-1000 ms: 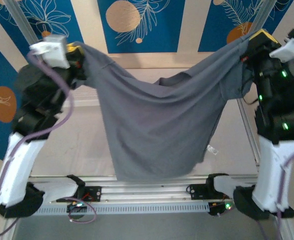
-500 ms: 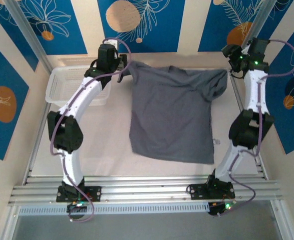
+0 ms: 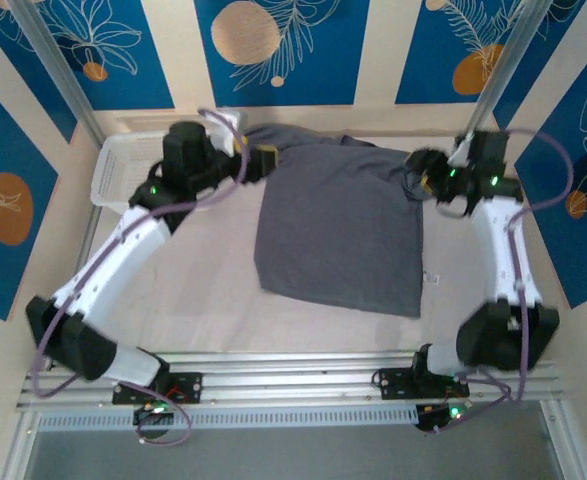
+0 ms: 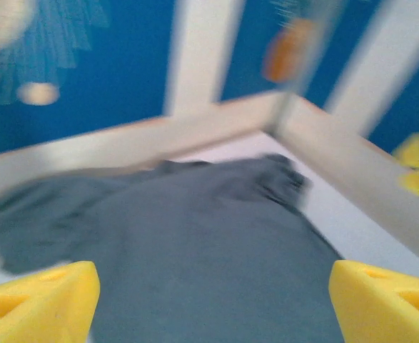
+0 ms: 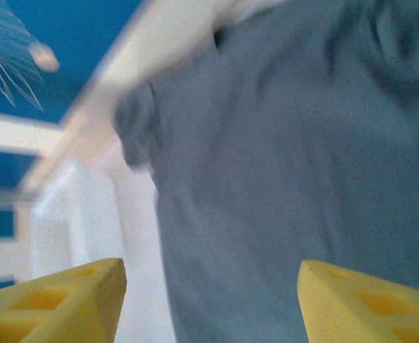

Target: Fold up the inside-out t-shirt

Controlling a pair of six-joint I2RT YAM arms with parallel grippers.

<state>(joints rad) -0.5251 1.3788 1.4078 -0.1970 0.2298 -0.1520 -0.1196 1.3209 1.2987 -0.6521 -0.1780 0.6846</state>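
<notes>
The slate-grey inside-out t-shirt [image 3: 338, 235] lies spread on the table, hem toward the arm bases, collar and sleeves bunched at the far edge. My left gripper [image 3: 265, 159] hovers at its far left shoulder and my right gripper [image 3: 423, 182] at its far right sleeve. In the left wrist view the yellow fingers [image 4: 38, 304] stand wide apart over the cloth [image 4: 195, 229], nothing between them, gripper [image 4: 213, 307] open. In the right wrist view the gripper [image 5: 209, 307] is likewise open above the shirt [image 5: 288, 157], free of it.
A white mesh-sided basket [image 3: 123, 170] stands at the far left, under the left forearm, and its wall [image 5: 59, 229] appears in the right wrist view. Metal frame posts [image 3: 493, 90] rise at the table's far corners. Bare table [image 3: 203, 270] lies left of the shirt.
A second ago both grippers held the shirt up by its shoulders. They laid it flat at the far side, let go and opened, and have since drawn back slightly toward the near side.
</notes>
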